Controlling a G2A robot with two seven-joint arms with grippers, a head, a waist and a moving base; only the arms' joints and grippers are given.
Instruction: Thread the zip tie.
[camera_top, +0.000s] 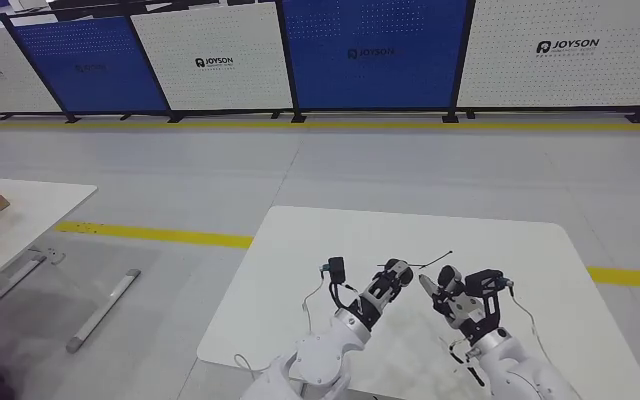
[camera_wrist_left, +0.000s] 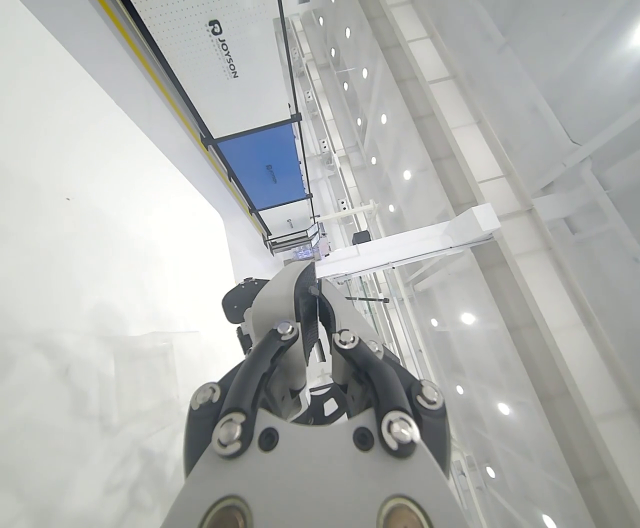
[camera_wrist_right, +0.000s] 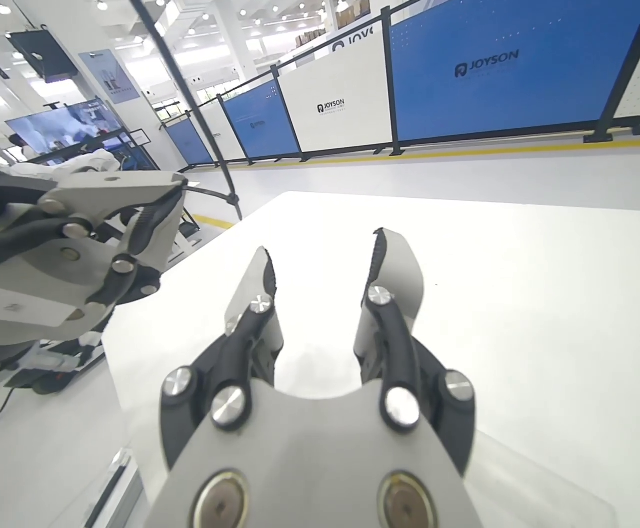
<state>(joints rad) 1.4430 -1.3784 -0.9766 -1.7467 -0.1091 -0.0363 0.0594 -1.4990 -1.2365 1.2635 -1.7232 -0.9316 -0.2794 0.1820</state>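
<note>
A thin black zip tie (camera_top: 428, 262) sticks out toward the right from my left gripper (camera_top: 403, 268), which is shut on it above the white table (camera_top: 300, 300). In the left wrist view the strap (camera_wrist_left: 316, 305) is pinched between the closed pads of the left gripper (camera_wrist_left: 315, 287). In the right wrist view the left gripper (camera_wrist_right: 181, 187) holds a short run of strap ending at the tie's head (camera_wrist_right: 233, 201), and a longer black strip rises from there. My right gripper (camera_wrist_right: 322, 242) is open with nothing in it, close beside the left one (camera_top: 437, 280).
The white table (camera_wrist_right: 500, 275) has bare surface beyond both grippers. A second white table (camera_top: 40, 200) stands at the far left. Blue and white fence panels (camera_top: 375, 50) and a yellow floor line (camera_top: 150, 234) lie beyond.
</note>
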